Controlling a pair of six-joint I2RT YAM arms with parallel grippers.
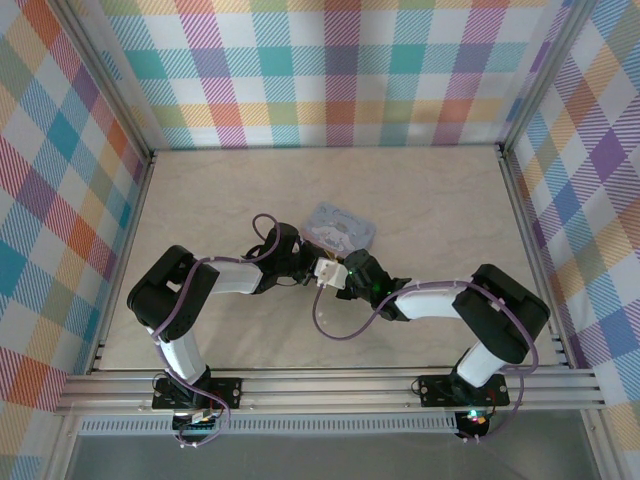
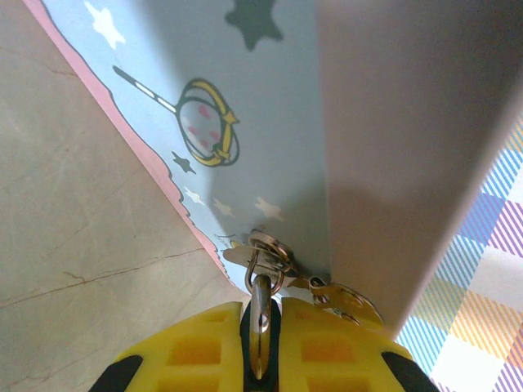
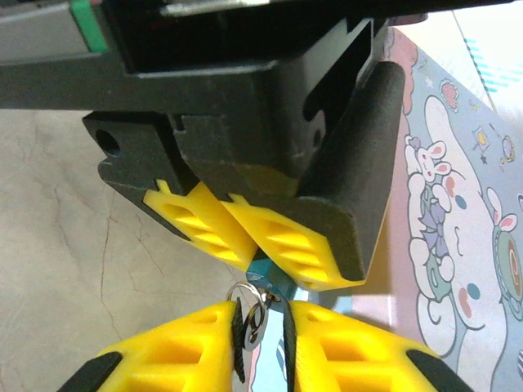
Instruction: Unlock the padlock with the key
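The left hand (image 1: 308, 267) and right hand (image 1: 338, 274) meet tip to tip, just beside the pale blue tin (image 1: 340, 228).

- Top camera: high above and behind my bases (image 1: 190, 388), looking down. Bases sit at 6 o'clock, back wall (image 1: 340, 70) at 12.
- Left wrist camera: close over my left fingers (image 2: 188, 351), facing the tin (image 2: 270, 122).
- Right wrist camera: just as close — left gripper (image 3: 260, 260) at 12, tin at 3.
- All three share the tin.
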